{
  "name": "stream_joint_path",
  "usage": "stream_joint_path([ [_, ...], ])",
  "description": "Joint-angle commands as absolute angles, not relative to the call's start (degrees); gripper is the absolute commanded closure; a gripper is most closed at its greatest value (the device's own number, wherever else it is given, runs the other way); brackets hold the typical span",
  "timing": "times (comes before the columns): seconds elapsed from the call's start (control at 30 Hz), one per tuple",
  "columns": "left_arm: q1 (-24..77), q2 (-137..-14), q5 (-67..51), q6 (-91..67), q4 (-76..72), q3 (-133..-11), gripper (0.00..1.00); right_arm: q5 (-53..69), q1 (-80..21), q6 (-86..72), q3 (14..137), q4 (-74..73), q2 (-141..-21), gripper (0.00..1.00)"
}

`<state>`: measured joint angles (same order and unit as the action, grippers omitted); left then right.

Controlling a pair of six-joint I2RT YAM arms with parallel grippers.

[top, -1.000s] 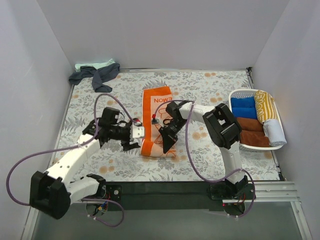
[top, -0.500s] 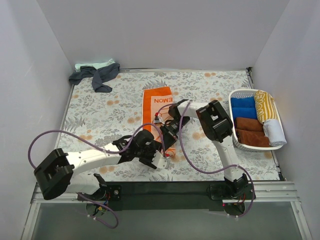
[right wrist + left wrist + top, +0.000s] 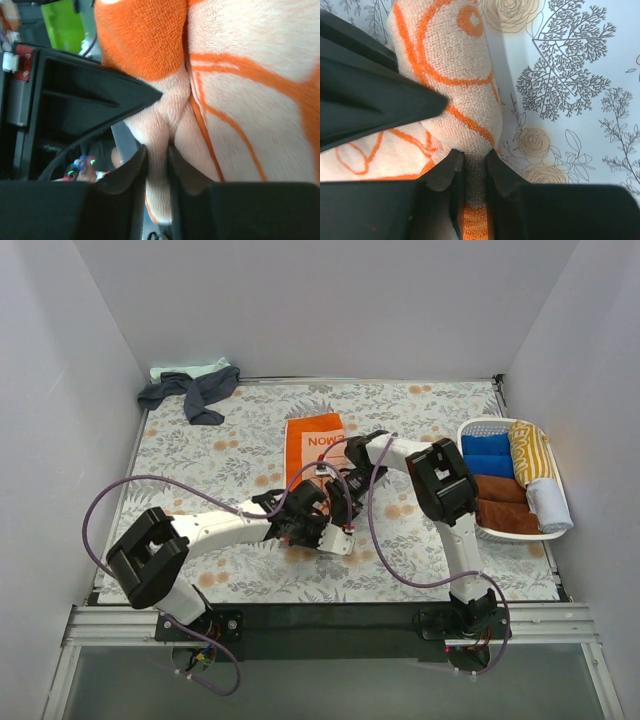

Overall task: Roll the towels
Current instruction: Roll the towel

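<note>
The orange towel with orange lettering [image 3: 313, 436] on a pale middle lies mid-table, its far half flat and its near half bunched into a roll under both grippers. My left gripper [image 3: 322, 522] reaches in from the near left. In the left wrist view the left gripper [image 3: 475, 162] is shut on a fold at the end of the orange towel's roll [image 3: 455, 65]. My right gripper [image 3: 338, 502] comes from the right. In the right wrist view the right gripper [image 3: 157, 152] pinches a pale fold of the orange towel [image 3: 250, 60], which fills its narrow gap. A dark navy towel [image 3: 196, 393] and a mint green towel [image 3: 187, 371] lie crumpled at the back left.
A white oval basket [image 3: 468, 430] at the right edge holds rolled towels: blue [image 3: 488, 455], brown [image 3: 502, 507], yellow-striped [image 3: 530, 445] and pale grey [image 3: 548, 502]. The floral table covering [image 3: 200, 460] spans the table. Purple cables loop off both arms.
My left arm reached down to the towel's near end and its jaws closed on the cloth. The right gripper shifted slightly; the towel's near half has bunched up shorter.
</note>
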<state>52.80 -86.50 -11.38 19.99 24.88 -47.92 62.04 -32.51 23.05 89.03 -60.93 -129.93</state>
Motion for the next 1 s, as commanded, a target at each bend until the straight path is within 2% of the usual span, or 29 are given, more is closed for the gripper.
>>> stream_joint_path([
  [0.0,48.3,-91.4,-24.1,19.9,43.5,-51.4,1.0,54.4,-27.3,18.9,90.1,-54.0,-121.9,0.62],
  [0.03,47.3,-92.5,-27.1,20.3,45.1,-53.9,1.0,53.9,-26.5,18.5,90.4,-53.0,-120.9,0.57],
  [0.1,44.8,-95.8,-29.3,22.0,49.5,-56.0,1.0,51.8,-24.3,18.1,91.0,-52.4,-117.4,0.53],
  [0.37,38.0,-103.9,-39.0,22.9,56.5,-61.1,1.0,44.0,-17.3,18.0,83.3,-46.0,-99.0,0.53],
  [0.53,34.6,-113.1,-43.4,25.5,62.6,-66.1,1.0,43.8,-18.5,20.6,74.5,-39.9,-87.9,0.54],
  [0.63,32.9,-119.5,-45.2,26.6,66.8,-70.3,1.0,38.4,-22.5,22.8,68.7,-36.1,-82.2,0.49],
  [0.67,32.4,-120.7,-45.6,26.9,67.3,-71.4,1.0,34.8,-25.6,23.3,67.1,-35.0,-79.7,0.38],
  [0.7,31.9,-122.9,-45.9,27.1,67.8,-72.2,1.0,33.0,-27.6,24.8,64.7,-33.9,-78.3,0.31],
  [0.77,30.7,-124.9,-46.1,27.8,69.1,-74.6,1.0,26.4,-34.4,26.2,62.5,-30.9,-75.6,0.22],
  [0.97,28.6,-130.4,-46.3,29.3,71.4,-79.4,1.0,15.2,-50.2,32.5,57.8,-21.8,-78.4,0.22],
])
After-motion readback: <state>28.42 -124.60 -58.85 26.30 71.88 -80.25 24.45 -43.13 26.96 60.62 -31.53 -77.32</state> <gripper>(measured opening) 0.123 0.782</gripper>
